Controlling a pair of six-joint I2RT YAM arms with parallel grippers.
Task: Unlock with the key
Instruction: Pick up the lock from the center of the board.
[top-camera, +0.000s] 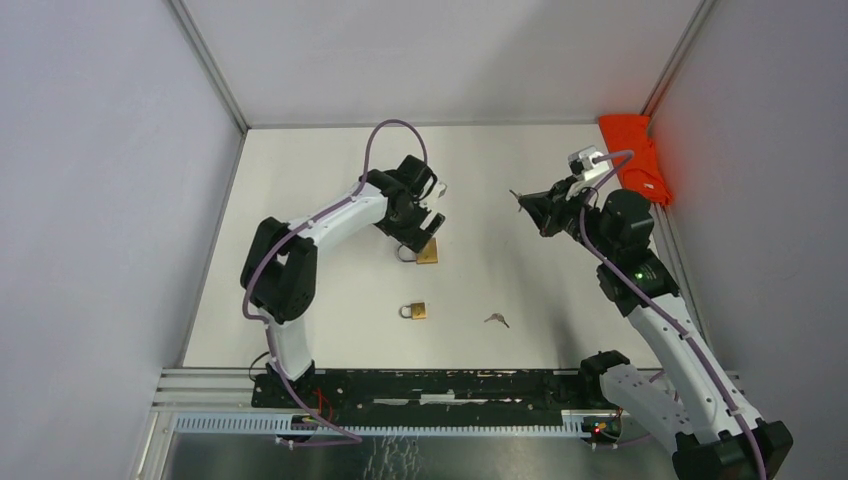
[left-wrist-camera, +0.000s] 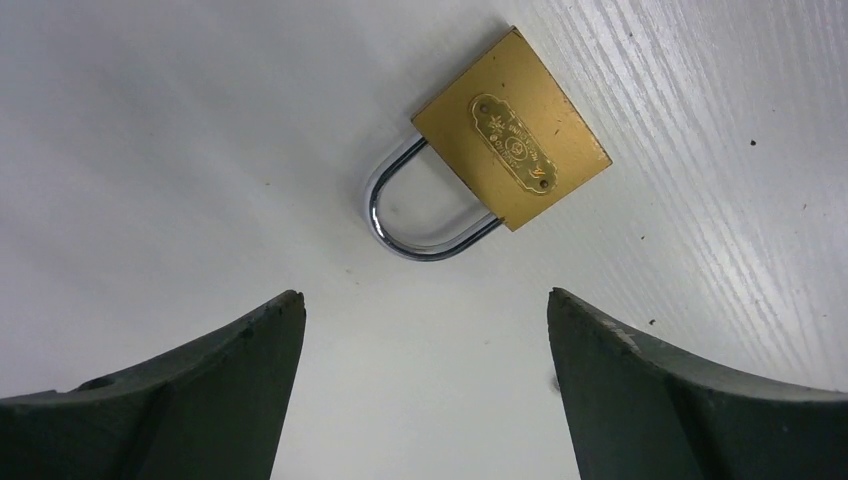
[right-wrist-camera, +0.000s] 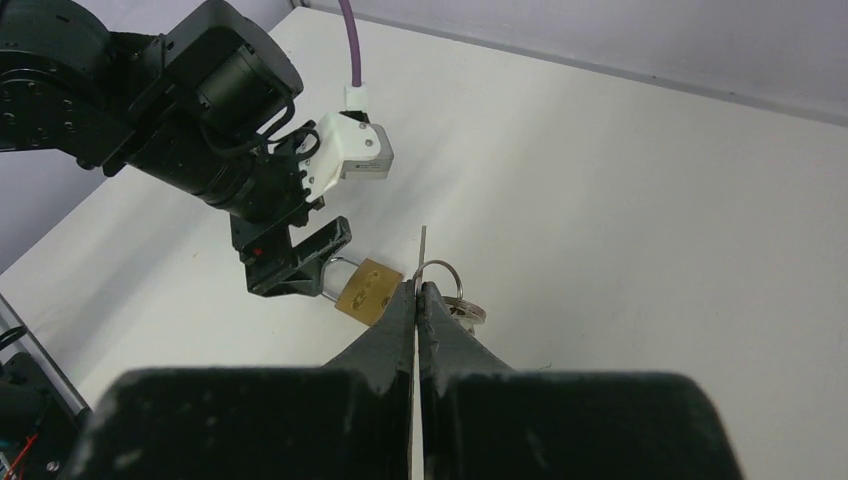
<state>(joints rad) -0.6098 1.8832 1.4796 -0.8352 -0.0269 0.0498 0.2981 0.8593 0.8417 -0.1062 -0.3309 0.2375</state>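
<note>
The left fingers stand wide apart with nothing between them, hanging just above the table. The right fingers are pressed together, clamped on the head of the key. Its blade sticks up past their tips, with a key ring beside it.

The padlock lies flat on the table in the upper middle of the left wrist view, face plate up. Its shackle curves toward the fingers, and both legs look seated in the body, so I judge it locked. In the top view it sits a little left of centre, under the left arm's tip. The key is held in the air well to its right.

A second padlock and a loose key lie lower in that view, apart from both arms.

The step in hand looks like securing the lock. The left fingers must come down and close on the brass body, then lift and turn it so the keyhole edge, which no view shows, faces the key. Only then can the right arm line the blade up and push it in.
</note>
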